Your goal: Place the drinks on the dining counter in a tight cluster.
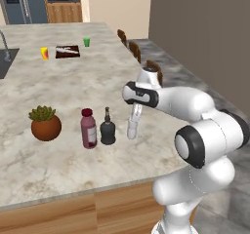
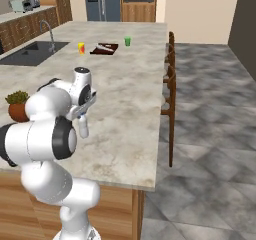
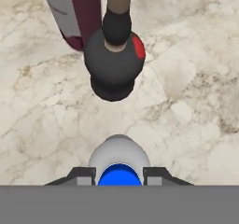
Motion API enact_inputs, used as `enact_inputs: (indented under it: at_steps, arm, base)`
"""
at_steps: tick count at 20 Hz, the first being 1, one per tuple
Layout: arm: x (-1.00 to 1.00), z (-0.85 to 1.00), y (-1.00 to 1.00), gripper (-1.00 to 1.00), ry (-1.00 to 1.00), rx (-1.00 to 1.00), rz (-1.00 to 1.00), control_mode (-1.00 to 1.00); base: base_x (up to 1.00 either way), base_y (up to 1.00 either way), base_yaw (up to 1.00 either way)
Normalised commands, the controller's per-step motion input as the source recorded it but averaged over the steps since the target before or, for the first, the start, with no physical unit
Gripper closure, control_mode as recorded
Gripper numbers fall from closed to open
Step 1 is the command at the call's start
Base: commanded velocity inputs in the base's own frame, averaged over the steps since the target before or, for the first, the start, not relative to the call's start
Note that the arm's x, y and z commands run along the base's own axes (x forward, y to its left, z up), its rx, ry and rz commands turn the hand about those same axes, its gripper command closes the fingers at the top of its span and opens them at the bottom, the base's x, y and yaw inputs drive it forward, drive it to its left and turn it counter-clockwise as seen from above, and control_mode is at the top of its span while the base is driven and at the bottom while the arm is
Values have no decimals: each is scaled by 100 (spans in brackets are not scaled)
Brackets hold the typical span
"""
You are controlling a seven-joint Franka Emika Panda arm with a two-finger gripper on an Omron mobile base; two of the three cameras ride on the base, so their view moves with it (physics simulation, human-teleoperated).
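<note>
Last step – fingers (image 3: 119,178) clamped on small white blue-capped bottle (image 1: 132,128), standing on beige marble tabletop (image 1: 73,82) near squat black narrow-necked bottle (image 1: 107,131) & tall dark-red bottle (image 1: 88,129) – next: nudge closer, let go.

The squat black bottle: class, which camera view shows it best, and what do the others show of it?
The left base view: the black bottle stands whole on the dining counter, side-on, between the dark-red bottle and the white bottle. The hand view sees it from above, foreshortened. In the right base view the arm blocks it.
</note>
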Motion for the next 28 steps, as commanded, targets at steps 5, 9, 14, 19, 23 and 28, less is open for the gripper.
enact_inputs:
  at_steps: [5,9,14,19,23,28]
  arm:
    - [7,-1,26,100,0,0,0,-100]
    - [0,-7,21,100,0,0,0,-100]
    - [0,-28,4,100,0,0,0,-100]
    - [4,-28,0,100,0,0,0,-100]
    - [13,-26,0,100,0,0,0,-100]
    - [22,-5,0,100,-1,0,0,-100]
  base:
    - [0,0,0]
    - [0,0,0]
    - [0,0,0]
    - [0,0,0]
    - [0,0,0]
    - [0,0,0]
